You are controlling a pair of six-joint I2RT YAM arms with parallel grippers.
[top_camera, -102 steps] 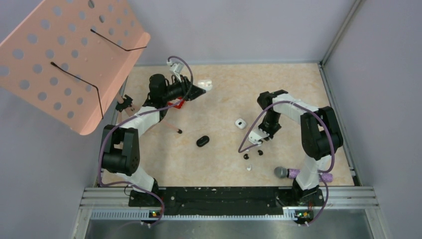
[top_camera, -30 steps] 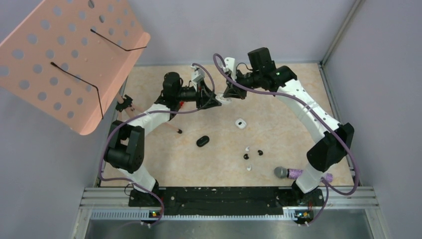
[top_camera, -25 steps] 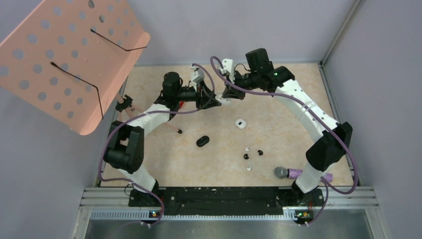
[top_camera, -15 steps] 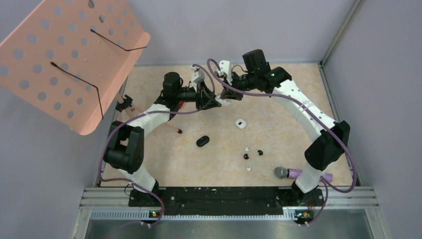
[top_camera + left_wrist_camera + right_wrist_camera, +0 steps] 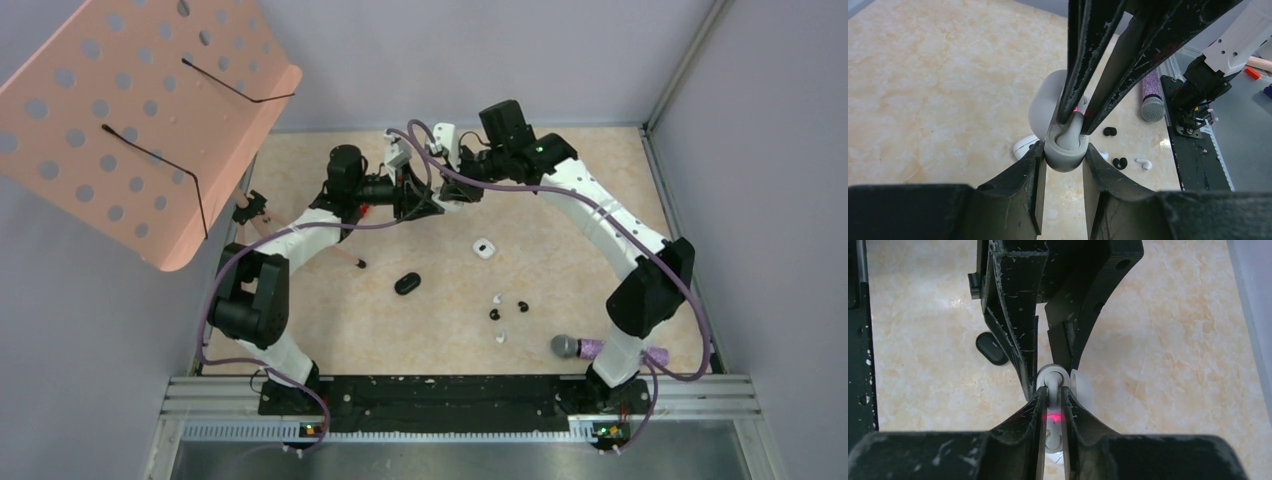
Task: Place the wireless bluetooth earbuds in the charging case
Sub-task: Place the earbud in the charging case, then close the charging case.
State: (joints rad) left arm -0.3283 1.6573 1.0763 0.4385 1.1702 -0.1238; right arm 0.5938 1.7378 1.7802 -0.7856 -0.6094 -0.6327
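Two grippers meet nose to nose above the far middle of the table [image 5: 560, 250]. Your left gripper [image 5: 1063, 150] is pressed together on the white charging case [image 5: 1064, 160]. Its two fingers touch opposite walls of the base, and the case hangs in the air, off the table. The lid [image 5: 1044, 102] stands open behind the base, as your left wrist camera sees it.

Your right gripper [image 5: 1050, 392] comes from the opposite side and pinches a white earbud [image 5: 1052, 407] by its stem. The fingers lie against both sides of the stem, and a red light glows between them. The head of this earbud sits in the open mouth of the case. Whether it is fully down in its pocket, I cannot tell.

The other things lie on the table, nearer to the arm bases. You have a second white case [image 5: 483, 248], and a black case [image 5: 406, 284] to the left of it. Nearer again lie four loose buds close together: a black bud [image 5: 494, 314], a second black bud [image 5: 522, 306], a small white bud [image 5: 497, 298] and a lower white bud [image 5: 502, 337]. The purple microphone [image 5: 578, 347] lies beside the base of your right arm. At the far left a pink perforated board [image 5: 140, 120] stands tilted.
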